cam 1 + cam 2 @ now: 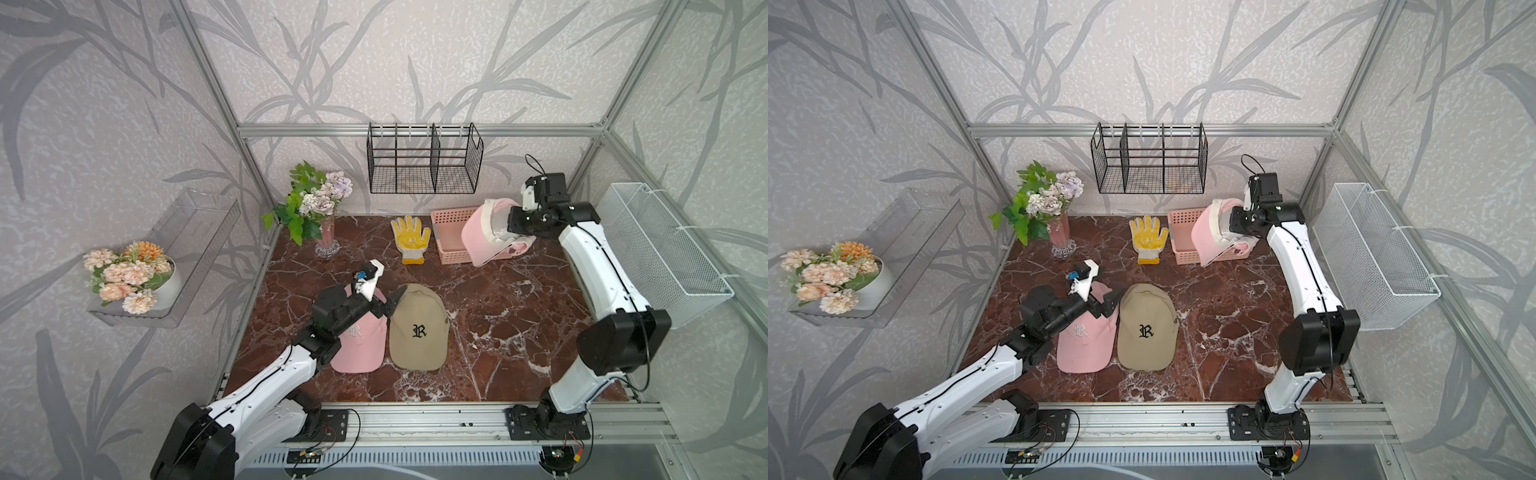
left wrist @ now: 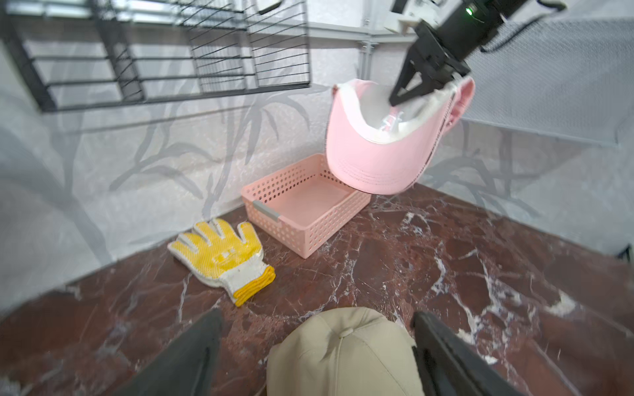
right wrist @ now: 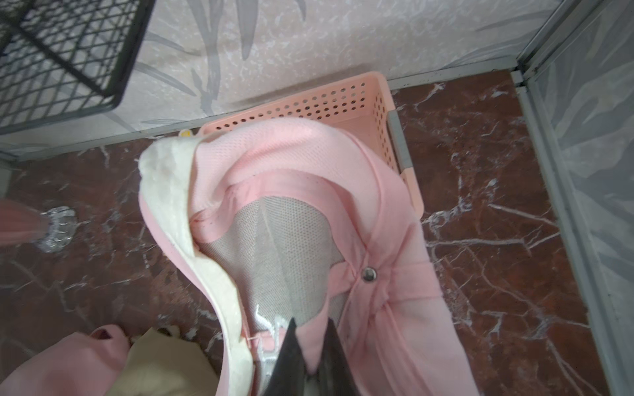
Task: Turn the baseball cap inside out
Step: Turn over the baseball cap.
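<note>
Red-brown marble desk [image 1: 498, 332], veined white, boxed in by aluminium posts and grey leaf-patterned walls. On the back wall, a black wire rack [image 1: 424, 162]; on the right wall, a white mesh basket [image 1: 660, 253]; on the left wall, a clear shelf [image 1: 195, 224] with a pot of peach flowers [image 1: 133, 274].

Along the far edge: glass vase of flowers [image 1: 322, 216] toward the left corner, yellow-dotted work glove [image 1: 409, 239] lying flat, perforated pink basket [image 1: 449, 245] just beside it against the wall.

Toward the front, left of centre: beige baseball cap [image 1: 419, 328] and second pink baseball cap [image 1: 361, 345], side by side and touching, brims toward the front rail. Open marble across the middle and the right half, between those caps and the basket.

Left hand [image 2: 315, 317]: fingers wide apart, straddling the beige crown from above, gripping nothing; contact impossible to tell.

Right hand [image 3: 310, 343]: pinched together on the fabric of the raised pink baseball cap [image 1: 484, 237], held clear of the desk above the pink basket's right end, brim hanging down, white sweatband and mesh lining in view.
</note>
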Motion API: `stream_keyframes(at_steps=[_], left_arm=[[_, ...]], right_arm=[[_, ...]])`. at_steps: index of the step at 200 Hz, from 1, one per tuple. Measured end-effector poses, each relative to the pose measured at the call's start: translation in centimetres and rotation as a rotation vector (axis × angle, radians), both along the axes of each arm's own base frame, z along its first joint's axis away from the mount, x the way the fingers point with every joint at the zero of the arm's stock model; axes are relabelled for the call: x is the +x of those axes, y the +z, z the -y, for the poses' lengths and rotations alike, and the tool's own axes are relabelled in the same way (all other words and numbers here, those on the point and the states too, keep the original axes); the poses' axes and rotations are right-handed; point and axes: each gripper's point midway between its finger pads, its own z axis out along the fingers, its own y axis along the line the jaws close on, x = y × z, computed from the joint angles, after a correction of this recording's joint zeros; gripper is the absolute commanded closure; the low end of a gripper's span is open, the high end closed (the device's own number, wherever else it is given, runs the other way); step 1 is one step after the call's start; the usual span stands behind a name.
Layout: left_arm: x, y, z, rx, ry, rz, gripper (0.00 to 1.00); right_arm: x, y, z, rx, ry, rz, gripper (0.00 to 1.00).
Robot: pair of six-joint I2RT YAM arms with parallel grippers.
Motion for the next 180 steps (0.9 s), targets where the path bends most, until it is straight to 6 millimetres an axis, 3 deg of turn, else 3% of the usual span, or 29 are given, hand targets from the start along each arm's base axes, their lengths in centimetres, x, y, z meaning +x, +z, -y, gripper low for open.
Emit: stream_keyframes(at_steps=[27,59,104,134,180], left_arm=[[-3.5,-0.5,4.3,0.153,-0.177,0.198,0.07],[-5.1,-0.6,6.8,0.261,-0.228,0.390,0.07],[-5.6,-2.7,9.0,0.416,-0.235,0.538,0.08],[-4.8,-4.3,9.6,0.493,-0.191,0.569,0.13],[-3.2,-3.3,9.4,0.490,-0.077,0.621,0.30]], right_arm=[[-4.5,-0.9,-2.2,0.157,0.054,-0.062,1.00],[-8.0,-3.6,-4.7,0.305,0.096,-0.185,1.00],[-9.7,-4.8,-7.5,0.392,0.151,-0.268,1.00],[-10.5,-4.9,-9.0,0.420,0.182,-0.293,1.00],[-11.6,-5.1,-11.2,0.435,0.231,-0.320,1.00]])
